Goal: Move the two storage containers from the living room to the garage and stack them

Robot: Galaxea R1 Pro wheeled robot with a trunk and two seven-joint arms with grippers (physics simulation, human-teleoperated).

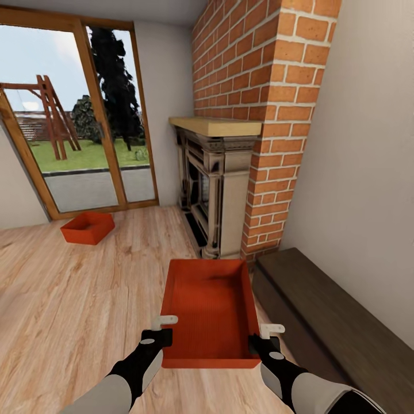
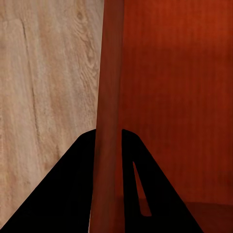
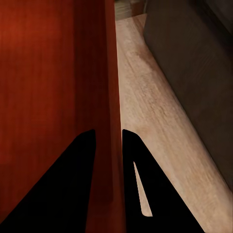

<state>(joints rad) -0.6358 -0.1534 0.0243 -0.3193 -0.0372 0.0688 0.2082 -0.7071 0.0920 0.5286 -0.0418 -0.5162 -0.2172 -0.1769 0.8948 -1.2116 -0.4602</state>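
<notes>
I have the near bin (image 1: 210, 310) between both arms, low over the wood-plank floor (image 1: 75, 310) in front of the fireplace (image 1: 210, 190). My left gripper (image 1: 163, 326) straddles its left long wall, and in the left wrist view that wall (image 2: 109, 116) runs straight up between the two dark fingers (image 2: 68, 194), one inside, one outside. The right gripper (image 1: 265, 336) does the same on the right wall (image 3: 109, 97). Both sets of jaws look clamped on the thin rim, though I cannot tell whether the bin is already off the floor.

To do this well I judge I should keep both hands level and at equal height, so the bin does not twist, and lift before turning the base away from the dark bench (image 1: 339, 322) at my right.

The bin is orange-red plastic, rectangular, open-topped, with low plain walls and a finely ribbed bottom; smooth walls may slip under a light pinch. The second bin (image 1: 88, 227) sits well apart, on the floor by the glass doors (image 1: 75, 138). The chimney (image 1: 259, 86) is rough red brick.
</notes>
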